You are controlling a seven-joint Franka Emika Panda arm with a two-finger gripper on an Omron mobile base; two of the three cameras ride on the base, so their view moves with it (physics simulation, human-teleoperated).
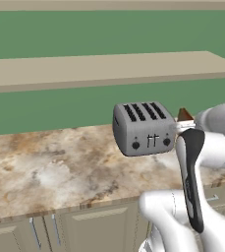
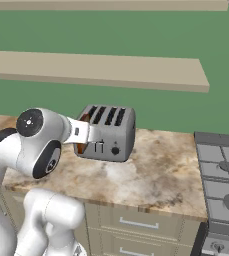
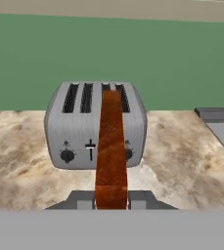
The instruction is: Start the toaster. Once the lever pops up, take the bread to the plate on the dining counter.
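As the gripper (image 3: 111, 199) grips the bread (image 3: 111, 146) edge-on, w/ jaws clenched on the slice's near end, the robot's arm holds it in the air in front of the toaster (image 3: 95, 124), which stands on a marbled bench (image 3: 20, 161) below a green wall w/ beige shelves (image 1: 104, 69). Risk from here, as a judgement: the hold is on one end only, so a quick swing or a hard turn of the base could let the slice pivot or slip out and drop to the bench or floor; the far end also looks close to the toaster's top in the hand view, so a low or forward move might knock it against the slots. The stove (image 2: 221, 170) sits to the right on the same run, and a wide sweep that way could clip it. Relative to the gripper, the bread runs straight out from btwn the fingertips toward the toaster; in the left base view its brown corner (image 1: 184, 114) peeks just beside the toaster's right side, above the wrist. Toaster levers appear up, approx mid-front
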